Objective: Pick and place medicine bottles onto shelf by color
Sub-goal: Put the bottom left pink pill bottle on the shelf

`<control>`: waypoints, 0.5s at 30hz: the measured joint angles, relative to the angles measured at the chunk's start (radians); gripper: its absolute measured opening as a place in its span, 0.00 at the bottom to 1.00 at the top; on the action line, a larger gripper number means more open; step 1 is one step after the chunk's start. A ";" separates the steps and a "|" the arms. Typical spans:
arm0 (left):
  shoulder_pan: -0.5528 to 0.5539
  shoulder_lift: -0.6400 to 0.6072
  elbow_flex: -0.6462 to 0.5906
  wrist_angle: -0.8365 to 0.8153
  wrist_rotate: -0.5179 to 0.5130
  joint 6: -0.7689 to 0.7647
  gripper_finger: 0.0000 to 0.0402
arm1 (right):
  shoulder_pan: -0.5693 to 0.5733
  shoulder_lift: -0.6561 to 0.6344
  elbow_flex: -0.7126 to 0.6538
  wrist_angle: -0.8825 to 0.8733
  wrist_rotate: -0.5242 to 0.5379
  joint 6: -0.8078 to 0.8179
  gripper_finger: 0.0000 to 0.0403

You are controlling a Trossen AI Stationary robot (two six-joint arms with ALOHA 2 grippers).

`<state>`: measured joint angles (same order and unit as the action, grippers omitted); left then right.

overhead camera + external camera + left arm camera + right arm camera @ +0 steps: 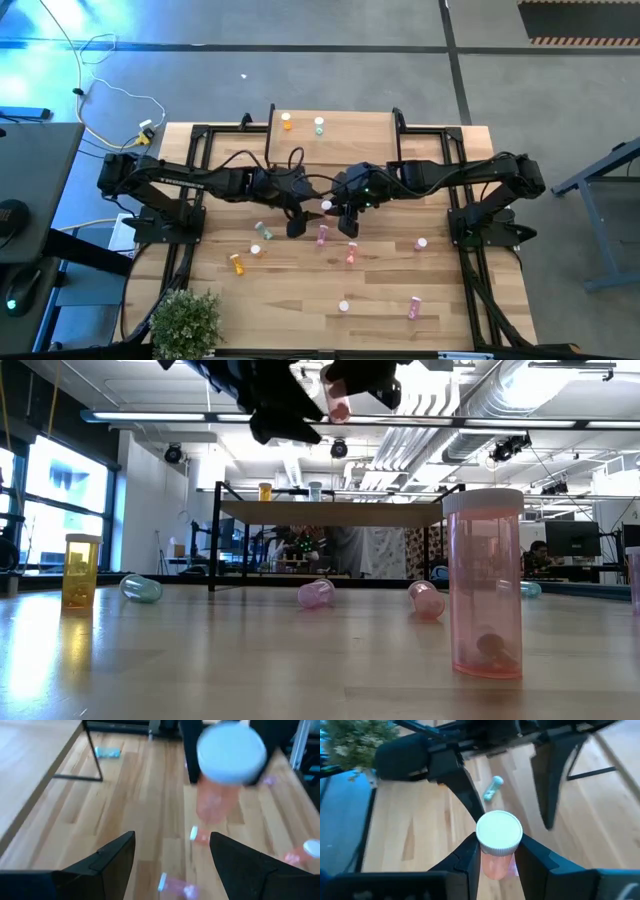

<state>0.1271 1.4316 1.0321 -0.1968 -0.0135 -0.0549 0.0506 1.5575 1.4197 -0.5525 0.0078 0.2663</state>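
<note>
Salmon-red bottle (498, 845) held aloft, bottles (352, 254) scattered, shelf (340, 132)

You see two arms, matte black throughout. The left arm (180, 180) carries faint pale lettering along its long link. The right arm (470, 172) is built the same, with rounded joint housings. Thin black cables loop loosely over both forearms near the wrists. A small green light glows on the right wrist (366, 190). The left gripper (170, 865) has flat, tapered black fingers. The right gripper (497, 860) has matching black fingers with angled inner faces.
</note>
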 joint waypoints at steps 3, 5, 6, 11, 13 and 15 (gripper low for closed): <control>0.019 -0.036 0.000 -0.017 -0.001 0.026 0.61 | -0.008 -0.022 0.000 0.000 0.049 -0.015 0.23; 0.035 -0.059 0.000 -0.036 -0.006 0.035 0.61 | -0.021 -0.044 0.000 0.002 0.093 -0.035 0.23; 0.044 -0.067 0.000 -0.036 -0.014 0.041 0.61 | -0.029 -0.059 0.000 0.001 0.115 -0.044 0.23; 0.092 -0.117 0.000 -0.041 -0.035 0.078 0.61 | -0.100 -0.156 0.000 0.020 0.203 -0.140 0.23; 0.114 -0.130 0.000 -0.044 -0.036 0.094 0.61 | -0.142 -0.197 0.000 0.040 0.216 -0.201 0.23; 0.136 -0.141 0.000 -0.043 -0.035 0.095 0.61 | -0.195 -0.240 0.000 0.062 0.222 -0.260 0.23</control>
<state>0.2627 1.2903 1.0325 -0.2401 -0.0490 0.0405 -0.1445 1.3174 1.4193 -0.4908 0.2301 0.0066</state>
